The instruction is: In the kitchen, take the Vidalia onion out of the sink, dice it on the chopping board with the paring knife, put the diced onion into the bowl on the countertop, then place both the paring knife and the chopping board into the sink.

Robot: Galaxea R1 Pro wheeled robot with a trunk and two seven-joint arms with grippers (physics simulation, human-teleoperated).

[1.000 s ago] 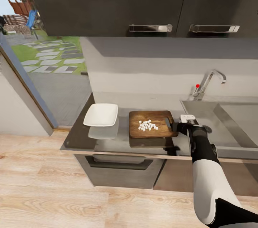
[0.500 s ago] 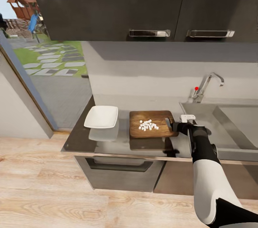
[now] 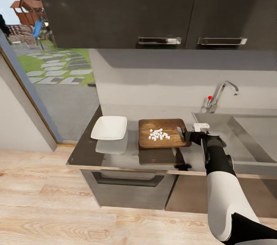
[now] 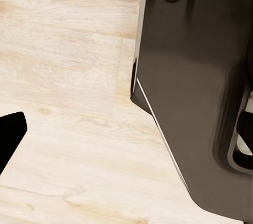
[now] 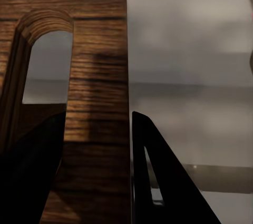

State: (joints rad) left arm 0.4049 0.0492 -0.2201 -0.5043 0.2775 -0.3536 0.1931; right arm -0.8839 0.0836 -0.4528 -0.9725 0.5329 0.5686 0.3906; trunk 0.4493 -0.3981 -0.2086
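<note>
The chopping board [image 3: 161,132] is held above the countertop [image 3: 115,155] with a small heap of white diced onion [image 3: 158,134] at its middle. My right gripper [image 3: 187,136] is at the board's right end, by the handle slot. In the right wrist view the board [image 5: 97,50] fills the gap between the two dark fingers, and the right gripper [image 5: 99,116] is shut on the strip between slot and edge. The white square bowl [image 3: 109,127] stands to the left of the board. The sink [image 3: 246,137] lies to the right. The paring knife is out of view.
A chrome tap [image 3: 222,92] with a red knob stands behind the sink. Dark wall cabinets [image 3: 154,6] hang above the counter. A glass door at the left looks onto a garden. One dark finger [image 4: 10,134] of my left gripper hangs over the wooden floor beside the robot's dark body.
My body has moved a little with the head camera, so the kitchen has slid down in the picture. The board and my right arm have moved along with my body and kept their places only in the picture.
</note>
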